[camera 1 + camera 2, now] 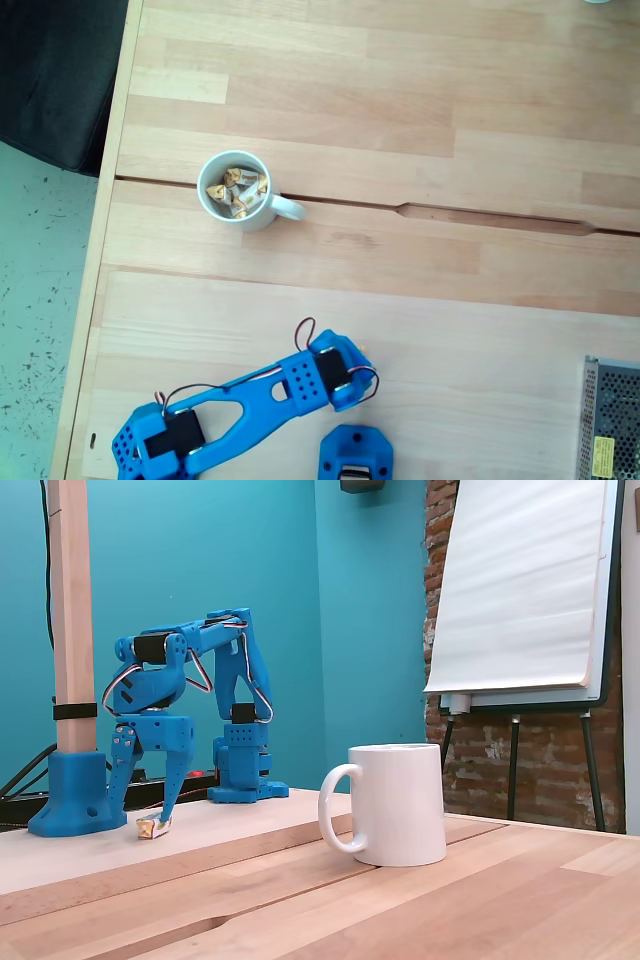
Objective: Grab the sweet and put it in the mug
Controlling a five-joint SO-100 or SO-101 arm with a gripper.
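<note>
The white mug (237, 190) stands on the wooden table at the upper left in a fixed view, handle to the right, with several wrapped sweets (240, 188) inside. In another fixed view the mug (395, 805) is near the camera. The blue arm (290, 385) is folded low. Its gripper (145, 815) points straight down at the table, and its fingers stand apart. A sweet (152, 827) with a yellow end lies on the table at the tip of the right finger (168, 800). From above a yellow speck (362, 349) peeks out beside the wrist.
A blue arm base (356, 455) sits at the table's near edge, and a metal mesh box (610, 420) at the lower right. A wooden post (72, 620) in a blue foot stands left of the arm. A flip chart (525, 590) stands behind the table.
</note>
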